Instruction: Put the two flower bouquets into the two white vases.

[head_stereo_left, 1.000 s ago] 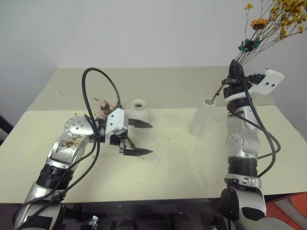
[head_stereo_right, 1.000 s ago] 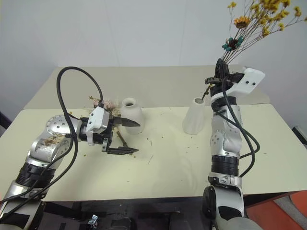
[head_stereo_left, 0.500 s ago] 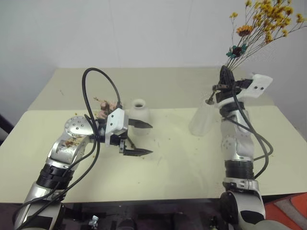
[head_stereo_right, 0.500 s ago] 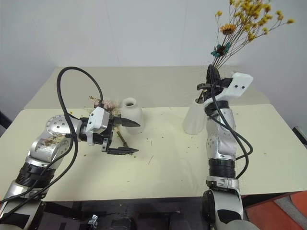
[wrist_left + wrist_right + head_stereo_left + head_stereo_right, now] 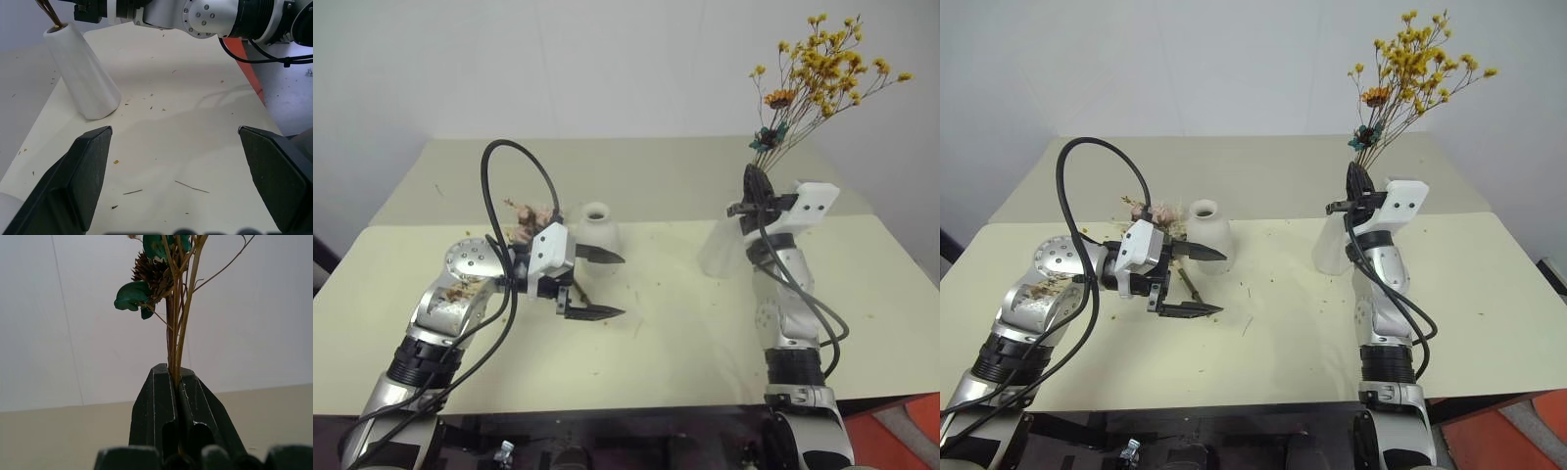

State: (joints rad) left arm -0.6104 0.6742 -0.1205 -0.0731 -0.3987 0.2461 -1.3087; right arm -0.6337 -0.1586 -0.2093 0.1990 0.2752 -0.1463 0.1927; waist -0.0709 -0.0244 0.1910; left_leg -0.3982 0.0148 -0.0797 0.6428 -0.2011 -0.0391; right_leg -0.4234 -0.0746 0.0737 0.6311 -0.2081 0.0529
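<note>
Our right claw [image 5: 1355, 183] pinches the yellow bouquet [image 5: 1412, 61] over the cone vase [image 5: 80, 72]; left claw [image 5: 599, 285] spread.

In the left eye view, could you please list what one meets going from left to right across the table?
pink and cream bouquet → left gripper, open → rounded white vase → tapered white vase → right gripper, shut on the yellow bouquet

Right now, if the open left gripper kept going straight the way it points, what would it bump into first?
Probably the right arm; the left gripper points across bare table towards it, slightly off-centre, so it might miss.
</note>
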